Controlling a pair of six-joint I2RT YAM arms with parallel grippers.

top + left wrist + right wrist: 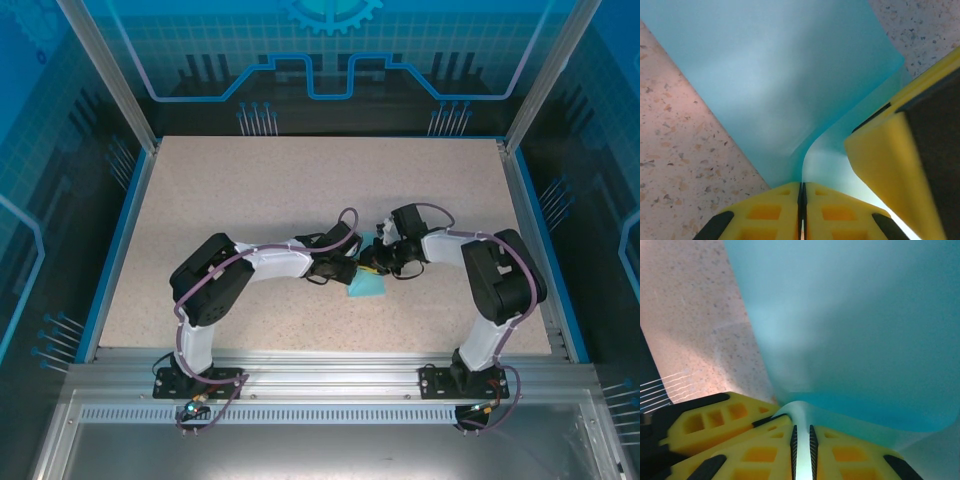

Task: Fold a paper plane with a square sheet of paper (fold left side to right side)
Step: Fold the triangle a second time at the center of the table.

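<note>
Smoothly curved light-blue paper (790,75)

Speckled table (250,200), blue panelled walls (60,150)

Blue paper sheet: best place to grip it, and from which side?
By an edge, coming in edge-on, one jaw on each face. The blue paper sheet is thin and curving, not lying flat on the table, so its margin is what the jaws can close over. The left gripper pinches it that way.
</note>
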